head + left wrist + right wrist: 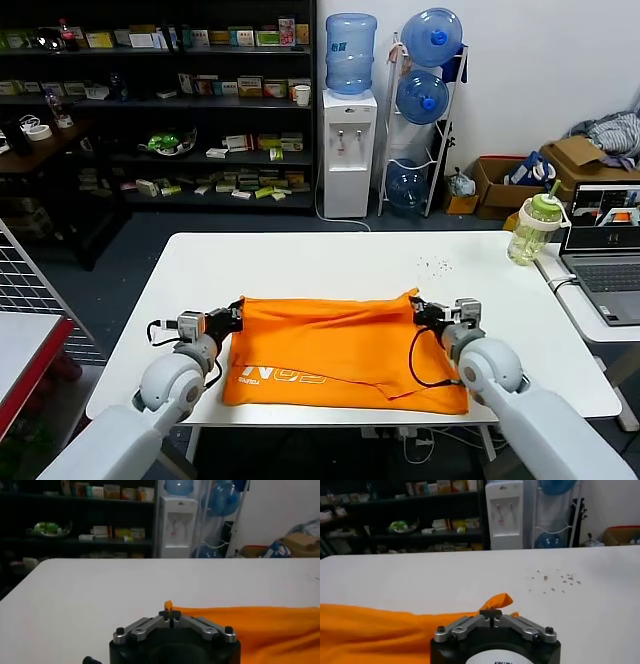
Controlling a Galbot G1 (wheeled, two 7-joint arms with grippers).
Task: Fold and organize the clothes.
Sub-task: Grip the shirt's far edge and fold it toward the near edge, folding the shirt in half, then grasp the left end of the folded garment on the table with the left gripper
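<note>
Orange T-shirt (pixel 340 350) lies folded on the table, white lettering showing.

- white table (pixel 330 262), rounded corners
- orange T-shirt (pixel 340 350) lying folded on near half, white lettering toward front edge
- small dark specks (pixel 436 266) on far right part of tabletop

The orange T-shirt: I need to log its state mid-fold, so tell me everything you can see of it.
The T-shirt is bright orange, soft cloth, lying folded into a rough rectangle on the white table, creased across the middle. White lettering shows near its front left edge. Its far edge is pinched at both corners: the left gripper is shut on the left corner, the right gripper on the right, a small tuft poking past each.
</note>
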